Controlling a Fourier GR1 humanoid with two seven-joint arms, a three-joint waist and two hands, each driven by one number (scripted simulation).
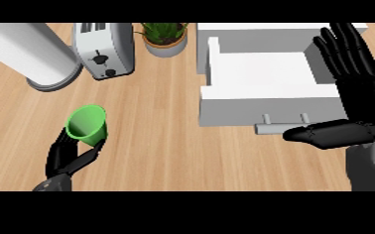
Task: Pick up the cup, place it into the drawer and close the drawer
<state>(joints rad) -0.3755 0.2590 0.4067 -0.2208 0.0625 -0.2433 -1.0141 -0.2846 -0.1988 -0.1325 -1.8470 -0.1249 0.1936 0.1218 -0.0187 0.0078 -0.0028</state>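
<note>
From where I stand, the far left of the counter (172, 153) has a tall white roll (29, 49) on a grey base, up at about 10 o'clock. Nothing is printed on it that I can read.

Next comes the robot's left hand (66, 156), low at 7 o'clock, with fingers on one side and thumb on the other curled round the bottom end of the green cup (86, 123). So the cup is in that hand, over bare wood and well apart from everything else. Its long axis runs roughly 12 to 6 o'clock: the open mouth points away from the hand toward 12, and the base sits down between the fingers at 6.

Up behind it at 11 o'clock stands a white toaster (106, 47) with dark knobs on its front. I can make out no brand on it. A potted plant (164, 37) stands just beside the toaster at 12 o'clock.

Then the white drawer (242, 111), pulled out with its tray open to the top and its handle (271, 128) facing the near edge. This is the relation that matters: from the cup, the drawer lies toward 2 o'clock, across a wide stretch of counter. I judge that the left hand must carry the cup up and to the right over the drawer's left wall before it lets go.

At the far right, at 3 o'clock, the right hand (344, 64) rests open with its fingers straight up and its thumb near the handle. It is the nearer hand for pushing the drawer shut.
</note>
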